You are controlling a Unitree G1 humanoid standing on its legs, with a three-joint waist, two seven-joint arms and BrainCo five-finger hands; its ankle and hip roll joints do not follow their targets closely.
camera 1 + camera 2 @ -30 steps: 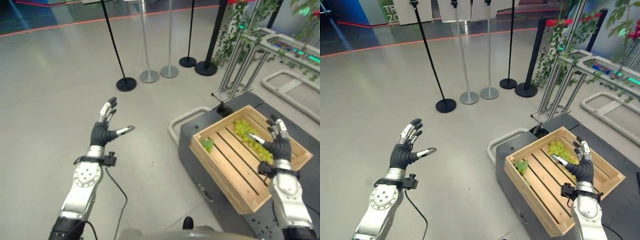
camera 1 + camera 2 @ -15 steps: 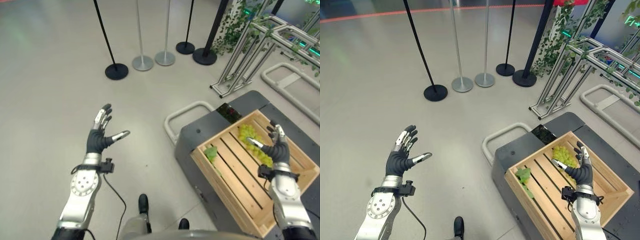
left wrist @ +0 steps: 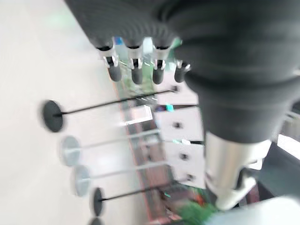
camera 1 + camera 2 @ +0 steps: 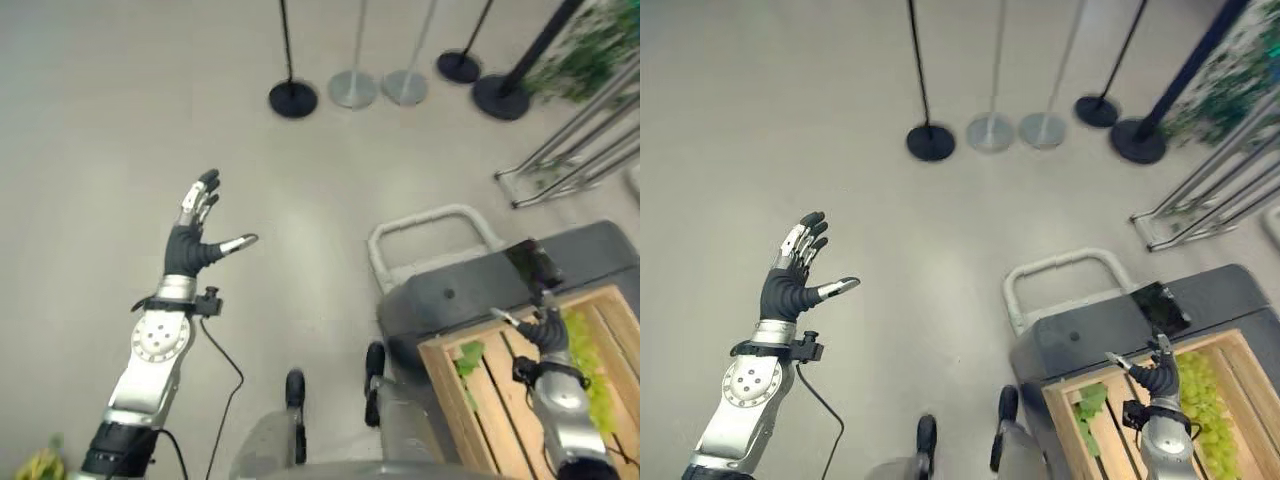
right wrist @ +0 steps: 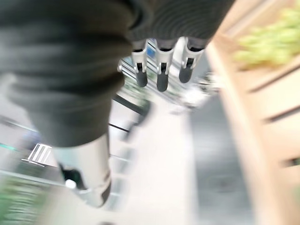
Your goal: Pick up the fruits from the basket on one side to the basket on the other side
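A wooden slatted crate (image 4: 500,400) sits on a dark cart at the lower right. A pile of green grapes (image 4: 1202,398) lies along its right side, and a smaller green bunch (image 4: 467,358) lies by its left wall. My right hand (image 4: 545,330) hovers open over the crate's far rim, just left of the grapes, holding nothing. In the right wrist view its fingers (image 5: 161,75) are straight, with the grapes (image 5: 272,40) off to one side. My left hand (image 4: 195,240) is raised over bare floor far to the left, open and spread, fingers (image 3: 133,70) straight.
The dark cart (image 4: 470,290) has a grey tubular handle (image 4: 430,222) facing the floor. Stanchion posts on round bases (image 4: 293,98) stand in a row at the back. A metal frame with greenery (image 4: 580,120) is at the right. Something yellow-green (image 4: 40,465) shows at the lower left corner.
The whole picture has shifted, so the camera has moved; the crate now sits lower and further right. Both hands stay open and empty, the right one still over the crate.
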